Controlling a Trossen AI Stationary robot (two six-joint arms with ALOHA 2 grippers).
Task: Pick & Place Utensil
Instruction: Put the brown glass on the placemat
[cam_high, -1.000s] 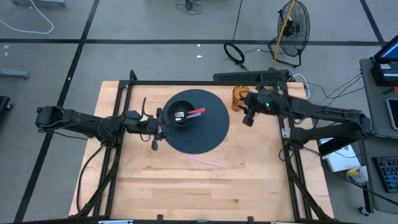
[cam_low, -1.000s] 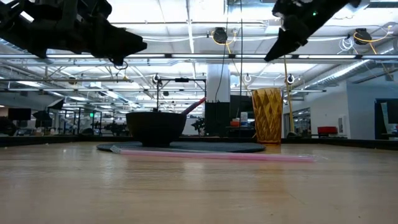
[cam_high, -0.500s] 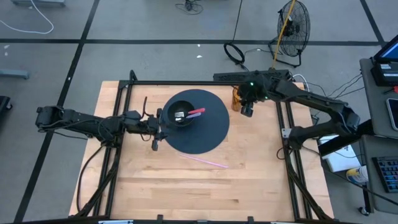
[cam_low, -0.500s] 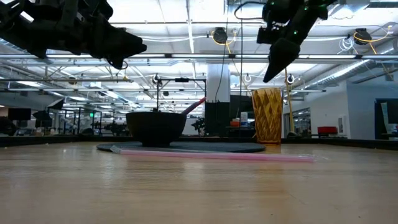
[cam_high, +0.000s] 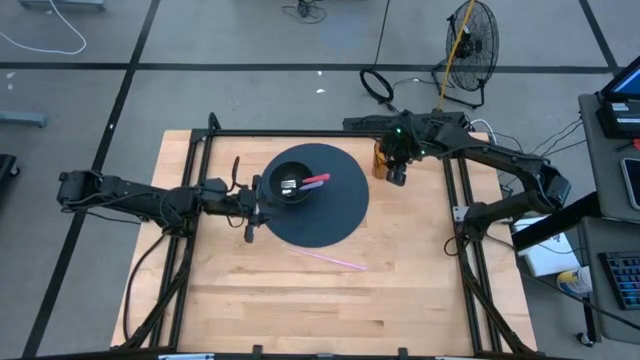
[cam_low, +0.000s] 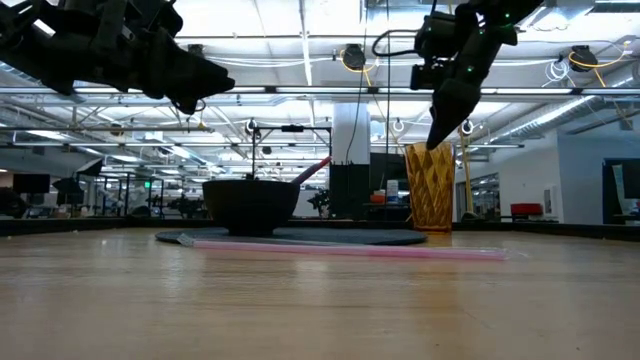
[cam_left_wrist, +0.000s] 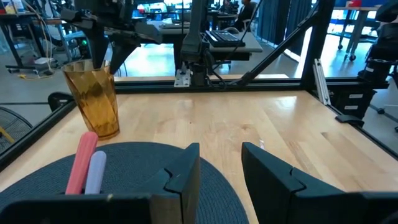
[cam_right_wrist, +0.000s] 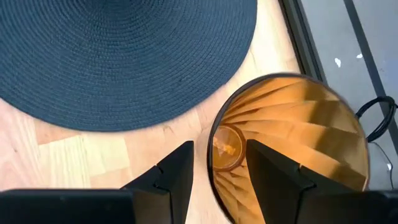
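A black bowl (cam_high: 290, 188) stands on a round dark mat (cam_high: 340, 215) and holds a pink-handled utensil (cam_high: 315, 181) and a pale-handled one (cam_left_wrist: 95, 172). A thin pink straw (cam_high: 330, 258) lies on the wood near the mat's near edge. An amber ribbed cup (cam_high: 382, 156) stands upright off the mat's far right. My right gripper (cam_right_wrist: 217, 165) is open and points down just above the cup's rim (cam_right_wrist: 213, 140), one finger over the inside and one outside. My left gripper (cam_high: 255, 208) hovers open at the bowl's left side, above the mat.
A black metal frame (cam_high: 300, 134) runs along the table's far edge and sides, close behind the cup. Open wood (cam_high: 300, 300) lies toward the near edge. Beyond the table stand a floor fan (cam_high: 470, 40), cables and desks.
My right gripper has moved a little toward the far edge, over the amber cup, tipping downward and dropping until its fingertips are just above the rim. The cup, bowl, utensils and straw stayed put.
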